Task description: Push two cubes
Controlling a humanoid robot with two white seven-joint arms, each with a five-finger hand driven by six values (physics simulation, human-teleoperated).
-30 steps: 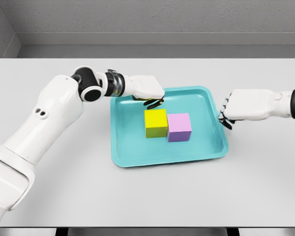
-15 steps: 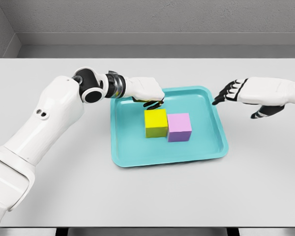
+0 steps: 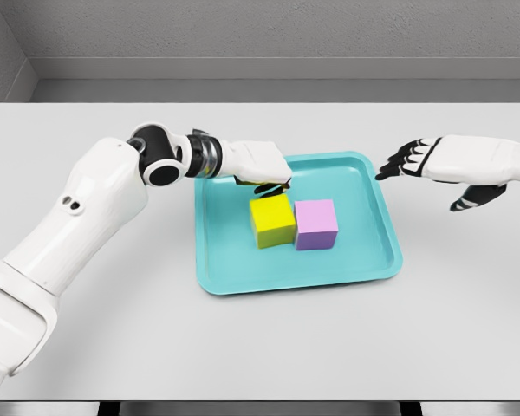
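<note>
Yellow cube [image 3: 273,220] touches unlabelled purple cube [image 3: 315,224].

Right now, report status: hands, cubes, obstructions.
Left hand at the far side of the yellow cube, fingers curled. Right hand open, hovering right of the teal plastic tray. Yellow cube beside purple cube. Nothing obstructing.

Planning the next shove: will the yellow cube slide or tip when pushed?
The yellow cube probably slides: it sits flat on the smooth tray. Tipping seems unlikely, being squat. It touches the purple cube, so that likely moves too.
</note>
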